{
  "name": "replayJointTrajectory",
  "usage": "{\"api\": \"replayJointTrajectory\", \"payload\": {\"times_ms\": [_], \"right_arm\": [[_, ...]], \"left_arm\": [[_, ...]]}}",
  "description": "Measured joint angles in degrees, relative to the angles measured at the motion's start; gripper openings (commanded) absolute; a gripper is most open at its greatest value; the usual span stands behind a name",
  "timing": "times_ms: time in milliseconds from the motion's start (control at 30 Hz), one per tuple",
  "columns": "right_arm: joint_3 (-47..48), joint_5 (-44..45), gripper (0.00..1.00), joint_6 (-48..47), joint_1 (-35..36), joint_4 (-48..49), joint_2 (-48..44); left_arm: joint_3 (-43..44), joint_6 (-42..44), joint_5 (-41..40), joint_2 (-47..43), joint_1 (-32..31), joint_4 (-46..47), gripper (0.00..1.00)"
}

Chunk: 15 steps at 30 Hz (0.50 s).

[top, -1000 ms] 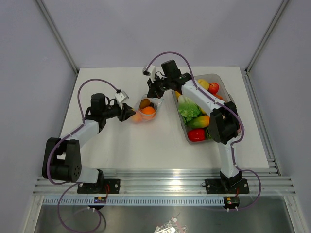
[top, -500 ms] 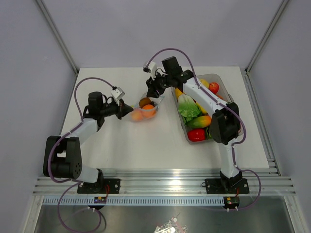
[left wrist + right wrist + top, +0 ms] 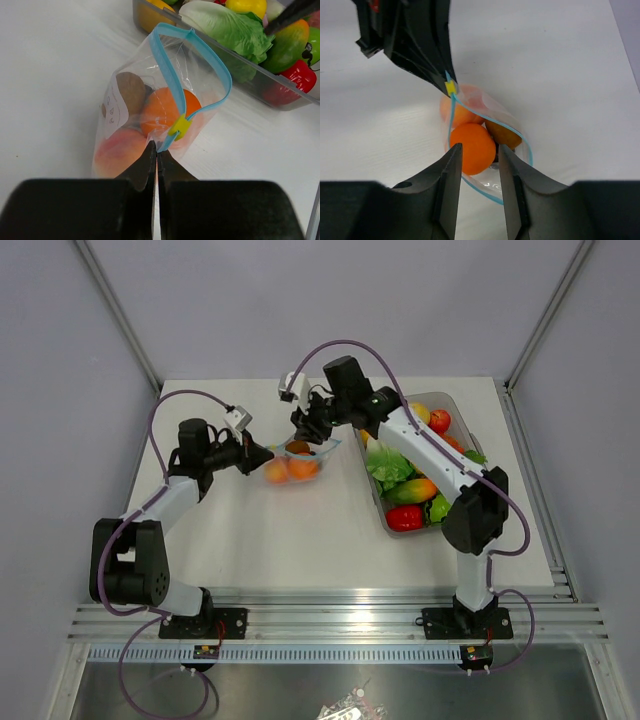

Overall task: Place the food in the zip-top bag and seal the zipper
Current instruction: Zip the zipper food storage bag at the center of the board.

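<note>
The clear zip-top bag [image 3: 290, 468] lies mid-table with food inside: a round orange [image 3: 162, 111], a pink-yellow peach [image 3: 117, 150] and a brown fruit [image 3: 129, 90]. Its light blue zipper [image 3: 172, 80] gapes in an open loop, with a yellow slider [image 3: 180, 126] near the left end. My left gripper [image 3: 156, 148] is shut on that end of the zipper strip, just behind the slider. My right gripper [image 3: 479, 150] hovers open over the bag's mouth, and the orange [image 3: 470, 147] shows between its fingers [image 3: 451, 170] below them. In the top view the right gripper [image 3: 305, 432] is at the bag's far side.
A rigid clear tray [image 3: 460, 418] stands right of the bag, holding green lettuce [image 3: 388, 468], a red pepper [image 3: 404, 518], a mango [image 3: 412, 490] and other toy produce. The table's back corners meet slanted frame posts.
My left gripper has shut on the zipper end and risen slightly. My right gripper has opened and shifted left over the bag's mouth.
</note>
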Motion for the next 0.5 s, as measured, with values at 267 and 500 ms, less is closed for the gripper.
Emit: {"api": "replayJointTrajectory", "payload": {"times_ms": [267,500], "right_arm": [[4.46,-0.59,0.40,-6.67,4.11,-4.09,5.11],[5.09,-0.61,0.38,-9.73,5.27,-5.09,7.17]], "left_arm": [[-0.04,-0.09,0.02,0.00,0.00,-0.20,0.00],[-0.04,-0.07,0.02,0.00,0.00,-0.24,0.00]]}}
